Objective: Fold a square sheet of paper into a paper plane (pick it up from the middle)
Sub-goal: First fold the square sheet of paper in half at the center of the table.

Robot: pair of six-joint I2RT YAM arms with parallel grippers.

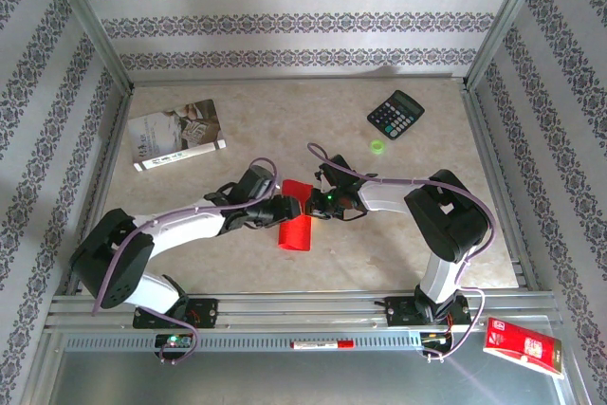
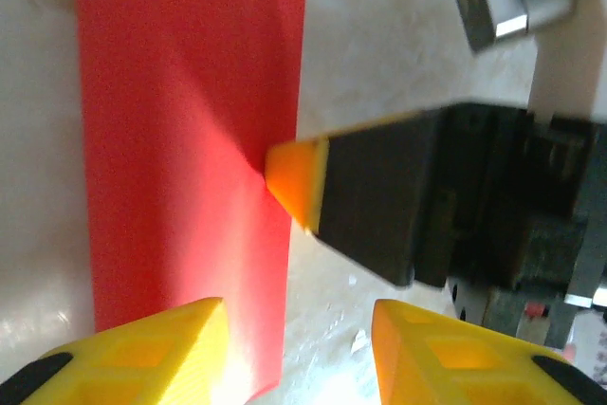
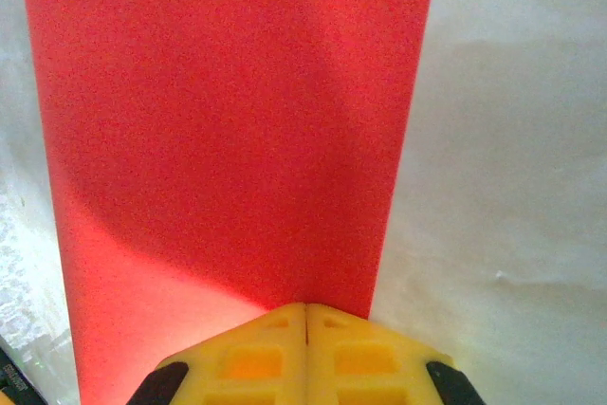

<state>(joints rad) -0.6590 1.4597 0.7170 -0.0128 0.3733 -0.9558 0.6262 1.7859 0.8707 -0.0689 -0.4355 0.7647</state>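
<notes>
The square sheet of paper is bright red and lies on the table bent over into a long rectangle, its near end still an open curl. My left gripper is open and low over its upper part. In the left wrist view one yellow finger hangs over the paper and the other over bare table, so the paper's long edge runs between them. My right gripper is shut, and its joined tip touches that same edge. In the right wrist view the closed gripper sits at the paper's near edge, nothing between the fingers.
A black calculator and a small green ring lie at the back right. A grey-white booklet lies at the back left. A glossy red packet rests on the near ledge beyond the rail. Patterned walls enclose the table.
</notes>
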